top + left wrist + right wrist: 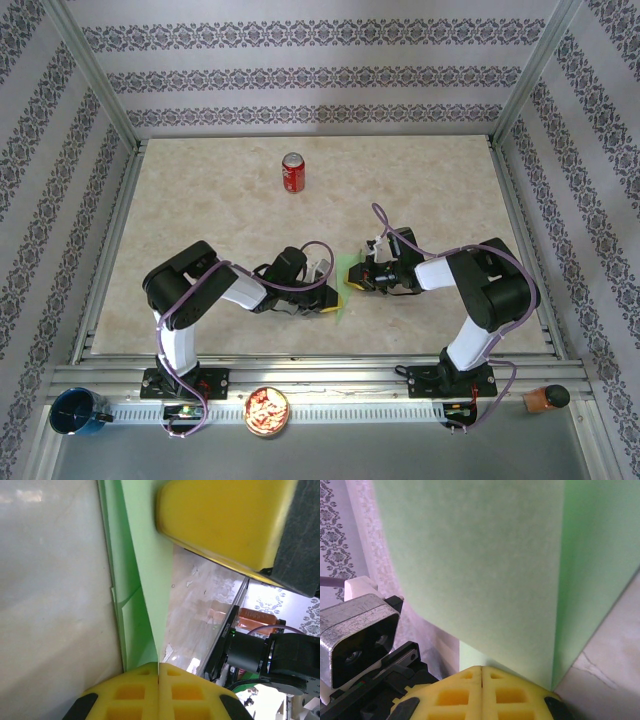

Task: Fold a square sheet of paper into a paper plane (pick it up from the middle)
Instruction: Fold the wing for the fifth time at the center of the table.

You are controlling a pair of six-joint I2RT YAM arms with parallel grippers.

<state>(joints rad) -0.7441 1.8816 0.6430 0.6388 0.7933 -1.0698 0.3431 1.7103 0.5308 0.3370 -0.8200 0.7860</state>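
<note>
Marble table (200,215), red can (293,172) at rear, green paper (349,268) centre-front

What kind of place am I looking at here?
Probably a robot test cell: a marble-look tabletop boxed in by aluminium framing and wallpaper-printed panels, with a left arm and right arm bolted at its near edge.

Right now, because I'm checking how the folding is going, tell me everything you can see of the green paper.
The paper is thin, matte, light green and already folded: layered edges and a sharp crease show from the left wrist. It sits between the two arms, towards the front of the table, partly raised off it. The left gripper and the right gripper, both shut, pinch it from opposite sides.
</note>
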